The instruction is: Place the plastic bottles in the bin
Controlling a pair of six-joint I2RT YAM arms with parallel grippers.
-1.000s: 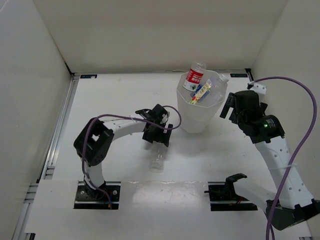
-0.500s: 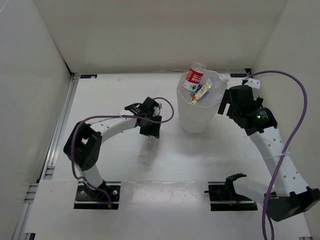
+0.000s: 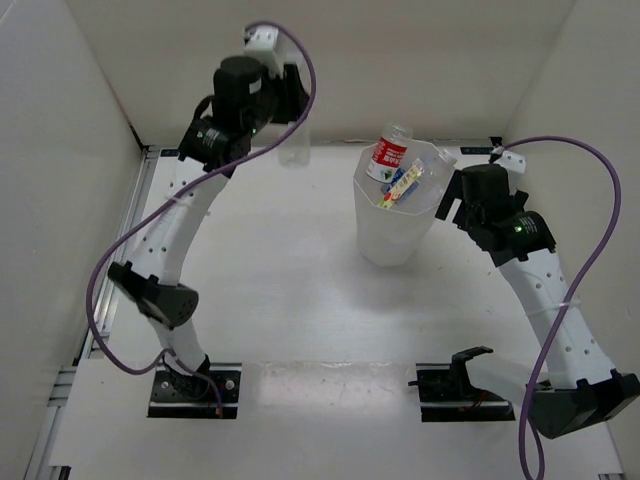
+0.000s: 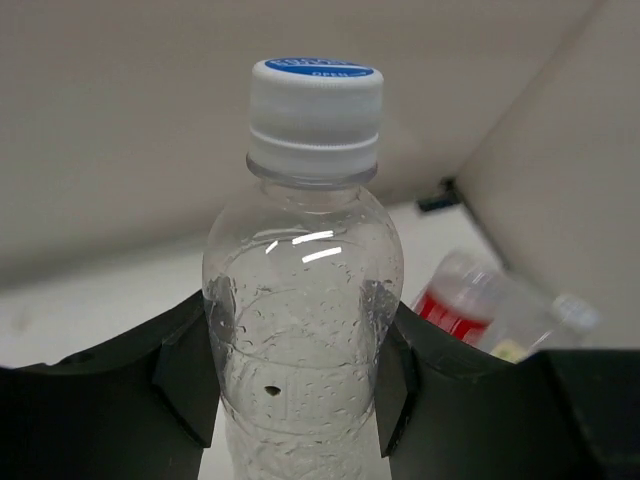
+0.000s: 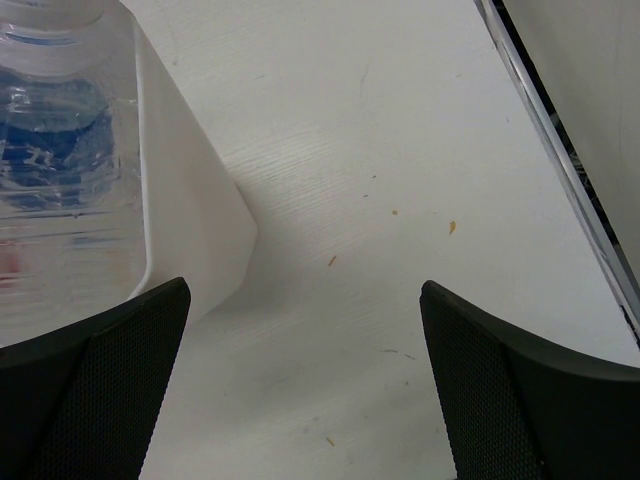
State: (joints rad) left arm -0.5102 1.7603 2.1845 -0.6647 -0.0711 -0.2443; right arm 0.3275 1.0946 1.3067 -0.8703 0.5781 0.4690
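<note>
The right pincer [image 5: 305,300] stands wide and holds nothing. It is well above the tabletop [image 3: 280,300], just to the right of the bin [image 3: 390,240], with its left finger close to the bin wall. The bin stands upright on the right half, toward the far side. Inside it leans a red-labelled bottle [image 3: 390,155], its neck rising over the far rim, then a blue wrapper and a yellow one, and, it seems, one more clear bottle at the right rim, though this is hard to separate. Farther and to the left, the left arm reaches high. The left pincer [image 4: 300,380] is closed around the body of a clear bottle [image 4: 300,290], whose white cap [image 4: 315,100] stands above the fingers. This bottle hangs in the air, left of the bin and apart from it.
</note>
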